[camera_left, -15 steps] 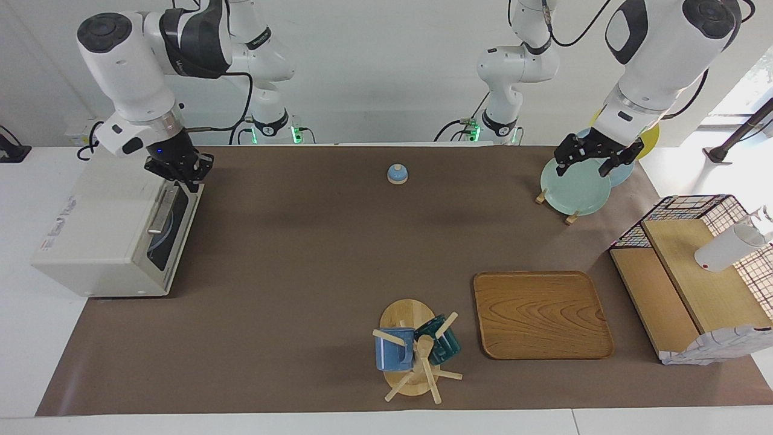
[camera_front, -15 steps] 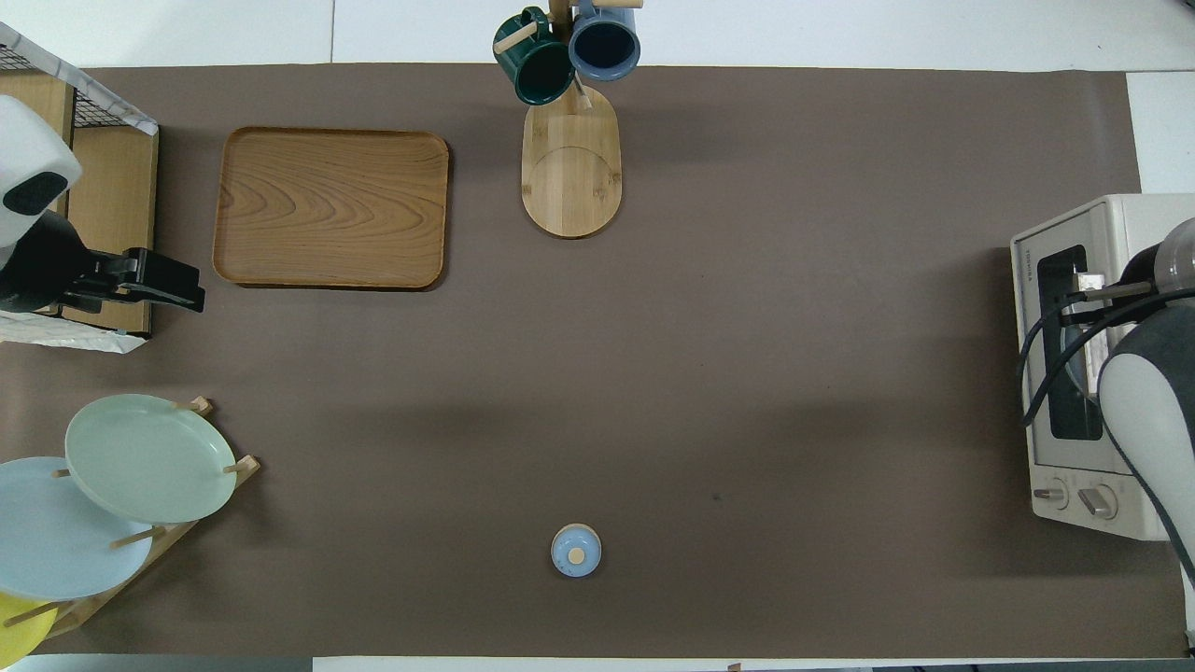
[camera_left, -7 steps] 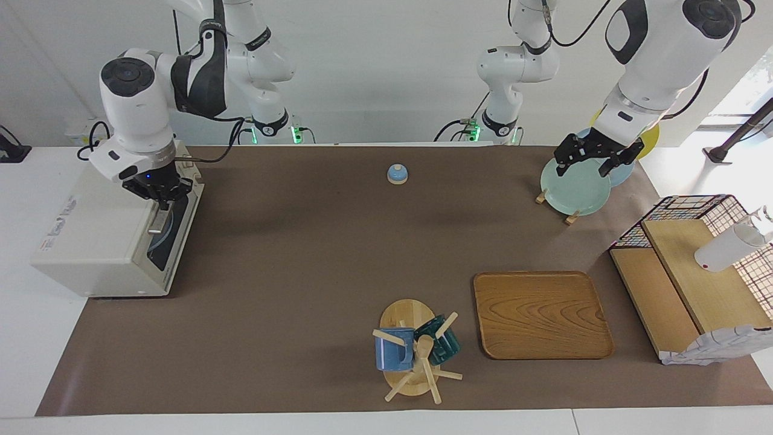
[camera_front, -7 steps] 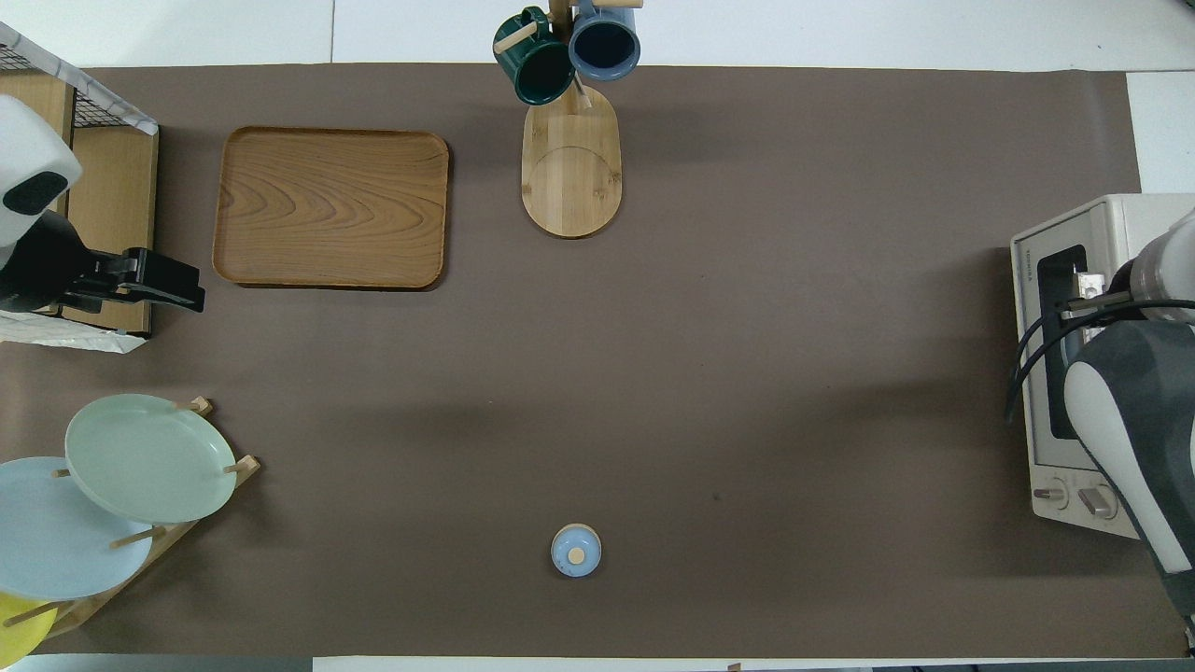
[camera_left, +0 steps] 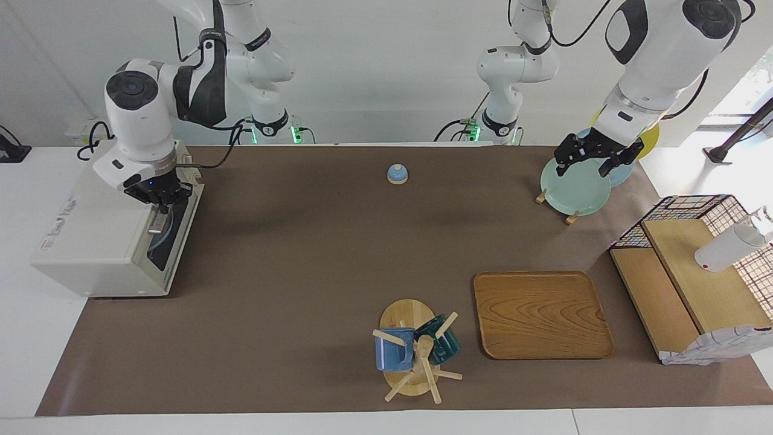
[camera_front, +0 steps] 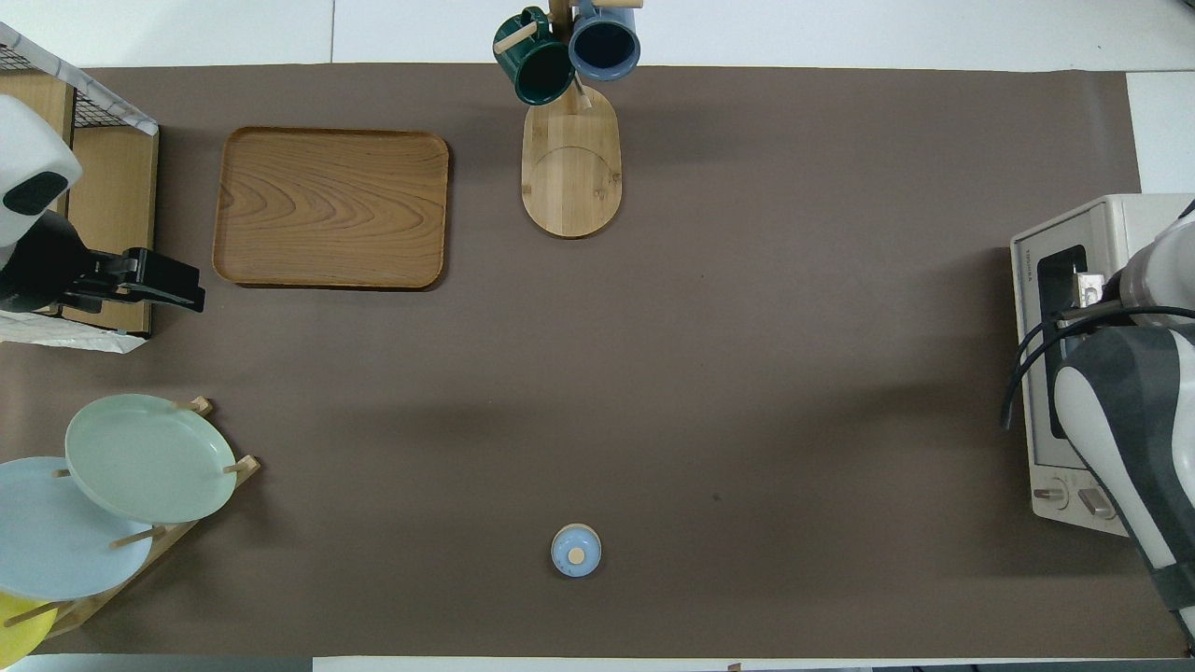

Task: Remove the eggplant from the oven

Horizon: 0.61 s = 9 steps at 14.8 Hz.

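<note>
The oven [camera_left: 102, 241] is cream-white with a dark glass door. The table cover [camera_left: 302, 254] is plain brown. The tray [camera_left: 542, 314] shows wood grain. 2 mugs [camera_left: 416, 349] are blue and dark teal. The plate [camera_left: 574, 187] is pale green.

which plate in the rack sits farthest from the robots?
The pale green plate, at the rack's front. The light blue plate stands nearer the robots, and the yellow plate nearest of all. The left gripper hangs open over the table by the wooden box.
</note>
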### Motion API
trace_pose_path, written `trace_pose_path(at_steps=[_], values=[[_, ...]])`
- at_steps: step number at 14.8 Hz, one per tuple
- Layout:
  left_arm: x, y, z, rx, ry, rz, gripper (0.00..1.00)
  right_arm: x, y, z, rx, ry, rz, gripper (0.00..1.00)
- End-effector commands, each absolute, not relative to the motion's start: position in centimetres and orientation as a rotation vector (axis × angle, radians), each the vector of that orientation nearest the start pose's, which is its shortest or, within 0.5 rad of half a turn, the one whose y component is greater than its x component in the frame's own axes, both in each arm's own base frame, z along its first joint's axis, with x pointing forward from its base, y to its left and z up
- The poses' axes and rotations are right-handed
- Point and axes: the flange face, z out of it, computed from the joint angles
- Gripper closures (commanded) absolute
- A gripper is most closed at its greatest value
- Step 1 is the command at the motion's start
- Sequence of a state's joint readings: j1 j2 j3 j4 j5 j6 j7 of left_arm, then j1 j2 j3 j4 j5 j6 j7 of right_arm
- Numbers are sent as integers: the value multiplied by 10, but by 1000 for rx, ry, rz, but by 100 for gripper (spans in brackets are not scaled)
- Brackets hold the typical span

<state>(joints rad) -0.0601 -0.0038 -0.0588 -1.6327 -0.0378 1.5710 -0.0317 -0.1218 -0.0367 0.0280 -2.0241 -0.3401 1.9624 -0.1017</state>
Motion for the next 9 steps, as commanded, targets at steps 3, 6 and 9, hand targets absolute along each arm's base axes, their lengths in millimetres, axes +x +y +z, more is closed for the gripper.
trace_pose_path(at_steps=[3,6,9], values=[[546,-67,603,-3151,135,91,0,532,-65,446,-3433,-296,48,100],[545,-68,603,-3151,135,91,0,530,-45,434,-3403,-248,36,100],[545,-68,603,-3151,135,91,0,534,-28,404,-3337,-240,-13,100]])
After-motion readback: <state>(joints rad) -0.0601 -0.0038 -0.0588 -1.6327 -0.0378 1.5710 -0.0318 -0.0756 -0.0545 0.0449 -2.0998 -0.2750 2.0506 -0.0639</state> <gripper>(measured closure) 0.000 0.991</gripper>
